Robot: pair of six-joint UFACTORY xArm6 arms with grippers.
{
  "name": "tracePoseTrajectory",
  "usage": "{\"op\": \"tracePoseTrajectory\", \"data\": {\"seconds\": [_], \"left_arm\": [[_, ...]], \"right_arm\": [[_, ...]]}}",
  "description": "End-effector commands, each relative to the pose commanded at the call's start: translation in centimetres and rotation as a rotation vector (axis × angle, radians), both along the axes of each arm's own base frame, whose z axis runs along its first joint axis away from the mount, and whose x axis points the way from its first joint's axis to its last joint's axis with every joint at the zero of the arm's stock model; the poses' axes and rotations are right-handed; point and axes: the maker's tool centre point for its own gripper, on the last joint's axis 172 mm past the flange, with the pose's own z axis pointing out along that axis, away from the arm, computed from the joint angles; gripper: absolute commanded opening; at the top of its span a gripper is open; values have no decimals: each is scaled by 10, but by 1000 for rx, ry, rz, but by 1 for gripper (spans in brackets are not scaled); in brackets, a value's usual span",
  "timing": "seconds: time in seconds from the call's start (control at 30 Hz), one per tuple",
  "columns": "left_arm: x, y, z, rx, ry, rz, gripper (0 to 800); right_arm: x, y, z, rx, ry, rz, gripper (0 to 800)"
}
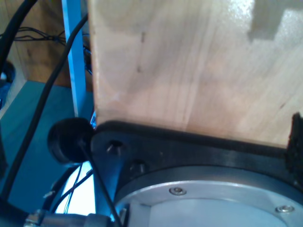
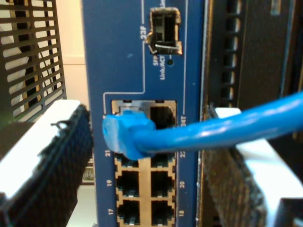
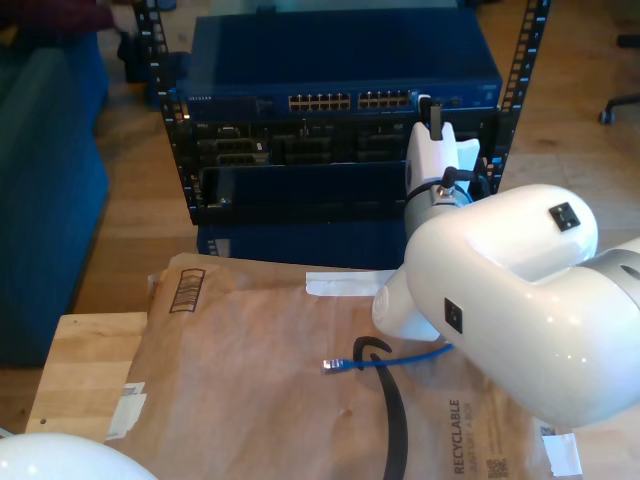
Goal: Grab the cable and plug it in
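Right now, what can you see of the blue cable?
The cable is thin, bright blue and round, rubbery-looking. In the second wrist view its plug sits at port 21 of the blue switch, though whether it is fully seated I cannot tell; the cord runs between my second pincer's open pads. In the exterior view its other plug lies loose on brown paper.

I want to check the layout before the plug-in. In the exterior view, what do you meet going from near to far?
Brown paper on the table, then the free cable plug lying on it, then the strip of white tape, then the blue network switch in the rack.
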Motion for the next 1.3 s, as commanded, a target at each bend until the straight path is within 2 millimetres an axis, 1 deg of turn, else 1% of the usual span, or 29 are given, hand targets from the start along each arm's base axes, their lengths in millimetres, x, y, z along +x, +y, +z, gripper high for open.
{"op": "tracePoseTrajectory", "data": {"seconds": [0.27, 0.4, 0.6, 0.73, 0.83, 1.13, 1.2, 1.3], "left_arm": [[0, 0, 0, 0, 0, 0, 800], [0, 0, 0, 0, 0, 0, 800], [0, 0, 0, 0, -1, 1, 800], [0, 0, 0, 0, -1, 1, 800], [0, 0, 0, 0, 0, 0, 800], [0, 0, 0, 0, -1, 1, 800], [0, 0, 0, 0, -1, 1, 800], [0, 0, 0, 0, -1, 1, 800]], "right_arm": [[-2, 0, 9, 4, -13, 1, 294], [-2, 0, 8, 3, -13, 0, 263], [-3, -2, 5, 1, -8, -1, 162], [-3, -2, 4, 1, -6, -1, 63], [-4, -1, 4, -1, -5, 0, 34], [-3, 3, 2, 1, -5, 3, 13], [-3, 3, -3, -2, 3, 4, 13], [-2, 2, -5, -2, 4, 2, 10]]}}
